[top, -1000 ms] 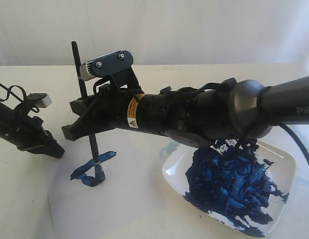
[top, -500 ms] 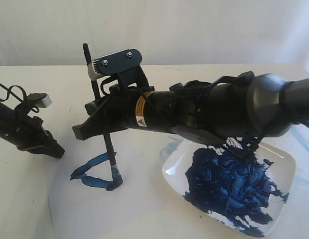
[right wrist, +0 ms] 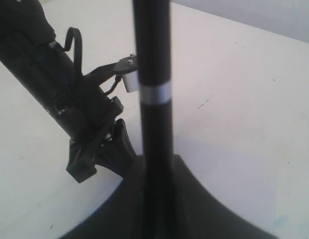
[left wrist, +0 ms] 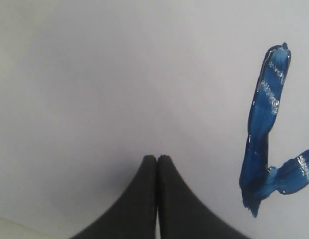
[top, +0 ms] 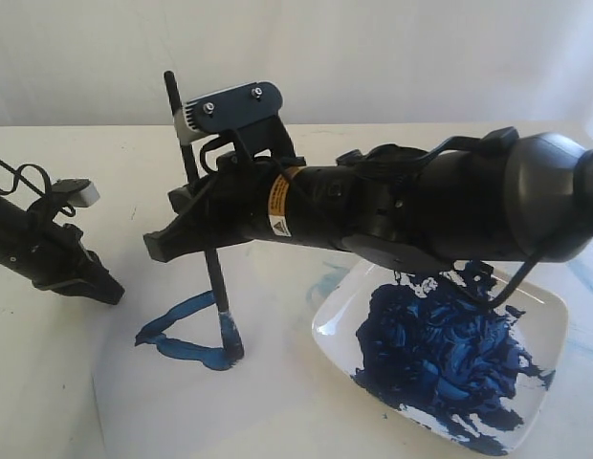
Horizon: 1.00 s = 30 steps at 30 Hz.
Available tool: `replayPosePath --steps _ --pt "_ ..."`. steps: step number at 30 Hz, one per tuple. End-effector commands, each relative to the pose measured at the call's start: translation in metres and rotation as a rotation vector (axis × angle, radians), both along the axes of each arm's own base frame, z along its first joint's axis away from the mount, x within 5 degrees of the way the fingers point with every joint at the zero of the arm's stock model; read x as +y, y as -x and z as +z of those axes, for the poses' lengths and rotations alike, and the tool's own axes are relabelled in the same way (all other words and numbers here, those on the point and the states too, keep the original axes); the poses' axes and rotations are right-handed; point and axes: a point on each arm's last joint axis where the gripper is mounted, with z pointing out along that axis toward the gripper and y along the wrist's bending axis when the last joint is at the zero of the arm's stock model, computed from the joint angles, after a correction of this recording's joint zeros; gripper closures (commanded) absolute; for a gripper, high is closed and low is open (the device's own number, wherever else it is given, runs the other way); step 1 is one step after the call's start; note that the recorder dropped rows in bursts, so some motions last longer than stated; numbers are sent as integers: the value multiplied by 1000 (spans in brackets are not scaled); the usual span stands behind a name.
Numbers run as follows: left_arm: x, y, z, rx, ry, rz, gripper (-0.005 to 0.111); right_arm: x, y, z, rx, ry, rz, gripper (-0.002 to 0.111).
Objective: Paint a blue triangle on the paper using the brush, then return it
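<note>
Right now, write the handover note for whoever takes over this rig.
Right gripper: shut on the brush, which stands nearly upright with its tip on the paper.
Left gripper: shut, empty, over the paper's left edge.
Done: two sides of the blue triangle are painted, meeting at its left corner.
Left: the third side, up from the brush tip, looks unpainted; close it, then return the brush. The paint dish sits on the right.

Wet, glossy blue triangle [top: 182,315] on matt paper [top: 277,402] (brush [top: 217,282] shaft smooth black).
</note>
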Motion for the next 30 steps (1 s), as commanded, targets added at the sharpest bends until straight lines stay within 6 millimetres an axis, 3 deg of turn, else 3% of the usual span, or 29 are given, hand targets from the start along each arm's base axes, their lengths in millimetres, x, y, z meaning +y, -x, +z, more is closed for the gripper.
replayPosePath --steps 1,10,22,30 --pt "-2 4 -1 27 14 -16 107 4 5 10 -84 -59 71 108" --pt "-2 4 -1 29 16 -18 107 -2 -12 15 -170 -139 -4 108" --pt "-2 4 -1 31 17 -19 107 2 -31 -11 -207 -197 -102 108" --pt "-2 4 -1 31 17 -19 107 2 -32 -10 -219 -213 -111 108"
